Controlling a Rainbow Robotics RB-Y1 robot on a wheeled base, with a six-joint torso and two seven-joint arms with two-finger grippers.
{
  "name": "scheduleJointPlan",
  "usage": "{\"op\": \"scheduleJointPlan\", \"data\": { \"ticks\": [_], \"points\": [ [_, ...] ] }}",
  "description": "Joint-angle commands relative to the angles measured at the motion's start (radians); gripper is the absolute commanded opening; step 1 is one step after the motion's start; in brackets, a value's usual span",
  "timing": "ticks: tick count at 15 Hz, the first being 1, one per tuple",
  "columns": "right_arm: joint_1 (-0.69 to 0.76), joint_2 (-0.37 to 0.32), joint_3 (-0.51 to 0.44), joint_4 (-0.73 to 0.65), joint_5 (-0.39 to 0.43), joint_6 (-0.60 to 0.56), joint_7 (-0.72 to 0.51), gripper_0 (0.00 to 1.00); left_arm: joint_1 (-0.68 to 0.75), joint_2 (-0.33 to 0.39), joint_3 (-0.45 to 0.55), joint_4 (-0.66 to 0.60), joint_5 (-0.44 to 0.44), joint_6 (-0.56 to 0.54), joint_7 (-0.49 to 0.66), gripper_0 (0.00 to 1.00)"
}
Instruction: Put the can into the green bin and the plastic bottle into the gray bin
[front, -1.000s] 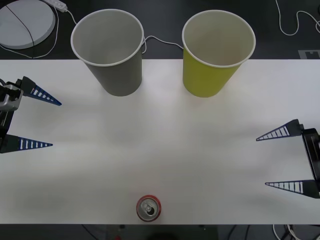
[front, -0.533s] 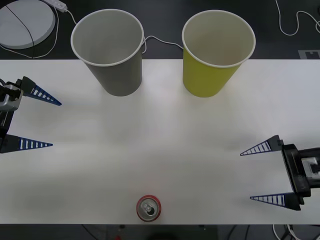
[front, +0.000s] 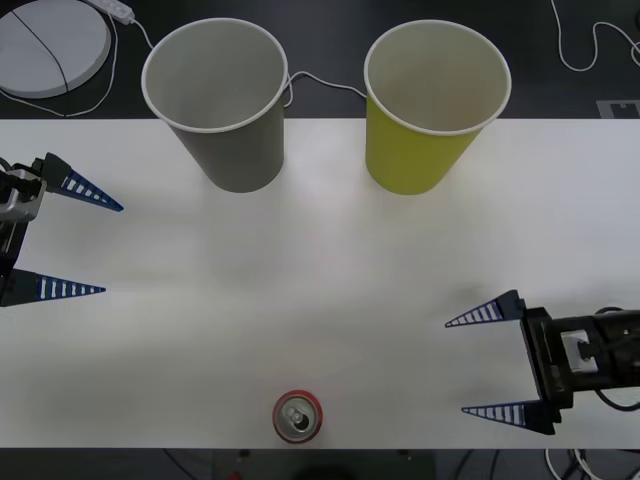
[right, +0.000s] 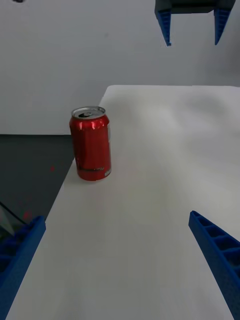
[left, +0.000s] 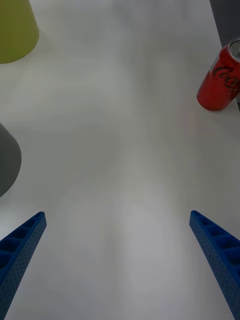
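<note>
my right pincer (front: 483, 365) hangs low over the counter (front: 330, 270) in the lower right of the front view, fingers spread wide with nothing between them, tips pointing toward the frame's left. the can (front: 298, 417) stands upright at the bottom centre of that view, right at the counter's near edge, silver top and pull tab facing up. so the can lies to the left of my right pincer and a little lower in the frame, with bare counter between us. in the right wrist view the can (right: 90, 143) sits ahead of my open fingers but off toward one finger's side, not centred in the gap, close to the counter's edge.

its long axis is vertical, so i judge a side-on grasp around the red wall suits it, with my fingers passing either side once i line the gap up with it.

my left pincer (front: 62, 240) rests open and empty at the left edge of the front view, higher in the frame; it looks somewhat farther from the can than my right one, so the right arm seems the one for this pick.

the green bin (front: 431, 105) stands upper right of centre, the gray bin (front: 222, 100) upper left of centre, both upright and well apart from the can. no plastic bottle shows on the counter.
</note>
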Motion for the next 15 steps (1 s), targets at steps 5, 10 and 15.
{"op": "scheduleJointPlan", "data": {
  "ticks": [5,10,15],
  "points": [
    [-0.032,0.043,0.185,0.0,-0.04,0.136,0.016,1.0,0.0,0.0,0.0,0.0,0.0,0.0,0.0,1.0],
    [-0.053,0.095,0.28,0.0,-0.046,0.221,0.039,1.0,0.0,0.0,0.0,0.0,0.0,0.0,0.0,1.0],
    [-0.066,0.161,0.363,0.0,-0.066,0.32,0.062,1.0,0.0,0.0,0.0,0.0,0.0,0.0,0.0,1.0]
  ]
}}
